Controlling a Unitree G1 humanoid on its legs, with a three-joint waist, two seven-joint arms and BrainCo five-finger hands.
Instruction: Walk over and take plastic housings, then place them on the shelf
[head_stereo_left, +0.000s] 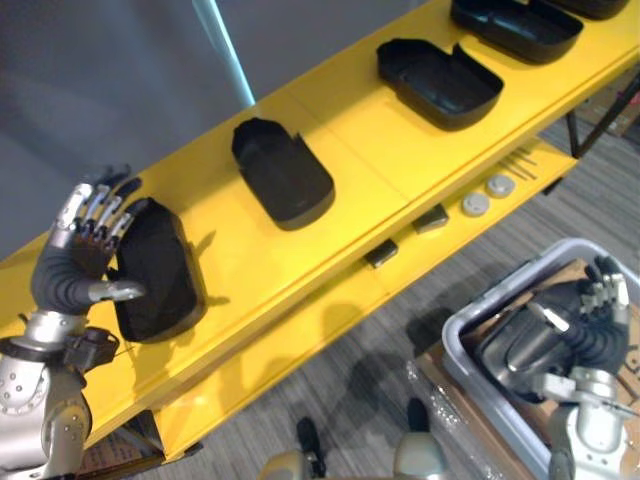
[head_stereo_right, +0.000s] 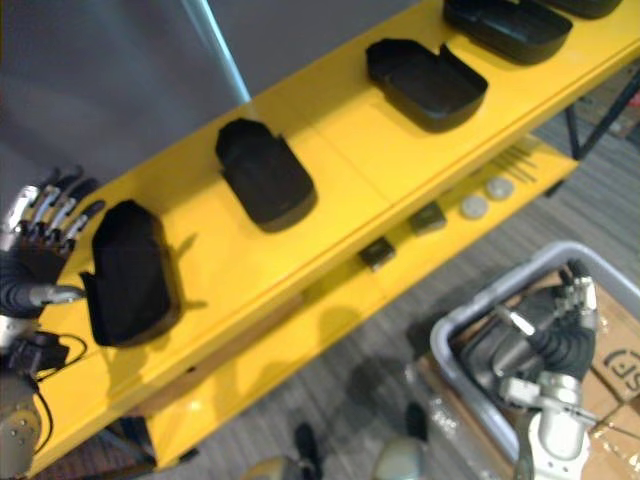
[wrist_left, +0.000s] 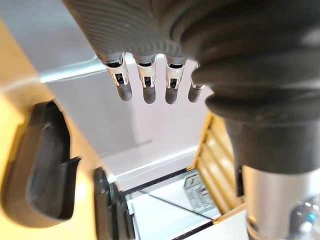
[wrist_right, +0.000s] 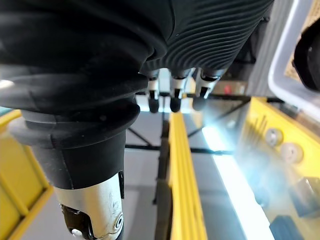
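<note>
A black plastic housing (head_stereo_left: 158, 272) lies on the yellow top shelf (head_stereo_left: 360, 150) near its left end. My left hand (head_stereo_left: 68, 268) hovers just left of it, open, fingers (wrist_left: 147, 86) straight and the thumb pointing at its edge; in the left wrist view the housing (wrist_left: 37, 170) sits apart from the fingers. Four more housings (head_stereo_left: 283, 172) (head_stereo_left: 438, 82) (head_stereo_left: 515, 25) lie in a row further along the shelf. My right hand (head_stereo_left: 590, 340) hangs open over a grey bin (head_stereo_left: 468, 328) at the lower right, above a dark housing (head_stereo_left: 512, 352) inside it, holding nothing.
A lower yellow shelf (head_stereo_left: 300, 340) carries two round discs (head_stereo_left: 475, 205) and small dark blocks (head_stereo_left: 432, 218). The bin rests on cardboard boxes (head_stereo_right: 612, 372). Grey carpet runs between shelf and bin. A grey wall stands behind the shelf.
</note>
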